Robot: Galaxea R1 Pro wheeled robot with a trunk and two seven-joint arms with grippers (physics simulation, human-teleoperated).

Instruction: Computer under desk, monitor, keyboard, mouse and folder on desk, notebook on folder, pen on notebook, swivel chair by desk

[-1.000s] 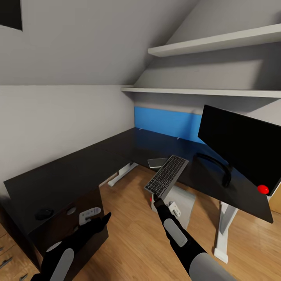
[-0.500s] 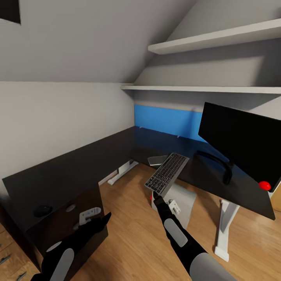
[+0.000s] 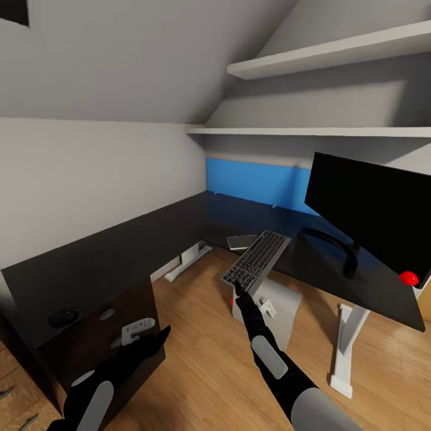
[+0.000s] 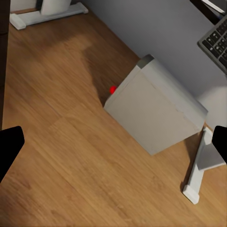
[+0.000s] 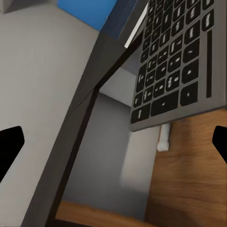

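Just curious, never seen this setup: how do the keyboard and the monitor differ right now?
The keyboard juts out over the desk's edge; the monitor stands on the desk. The keyboard is slim and narrow; the monitor is far wider. Both are dark.

The desk (image 3: 108,263) is topped in a smooth black surface with a soft sheen — the blue panel (image 3: 257,182) behind it is faintly mirrored there. The floor (image 3: 203,365) is rendered as warm wood planks with visible grain, satin rather than glossy. The monitor (image 3: 371,209) is faced in flat, matt black, with a glossy red dot at its lower corner. The keyboard (image 3: 256,263) is seen as a grey, metal-like frame set with matt black keys. The computer (image 4: 156,113) is cased in plain matt pale grey. Walls and shelves (image 3: 335,57) are given a smooth, matt painted look — white and grey.
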